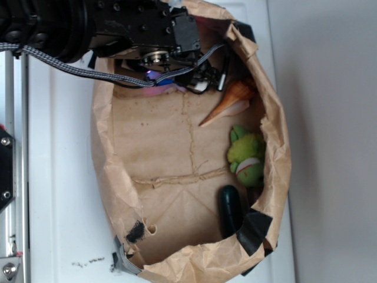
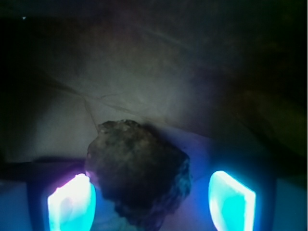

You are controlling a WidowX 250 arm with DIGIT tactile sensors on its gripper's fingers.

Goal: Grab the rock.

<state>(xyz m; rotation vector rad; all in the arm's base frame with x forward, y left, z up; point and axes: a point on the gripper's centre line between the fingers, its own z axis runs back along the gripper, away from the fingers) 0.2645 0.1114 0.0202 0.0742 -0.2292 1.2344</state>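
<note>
In the wrist view the rock, a rough, pitted grey-brown lump, lies on brown paper between the two glowing pads of my gripper. The left pad touches the rock's edge. A gap separates the right pad from the rock, so the gripper is open around it. In the exterior view the gripper is down inside the far end of the paper bag, and the arm hides the rock there.
The crumpled brown paper bag has raised walls all round and lies on a white surface. Inside it are an orange-and-cream shell, a green plush toy and a dark glossy oval object along the right wall.
</note>
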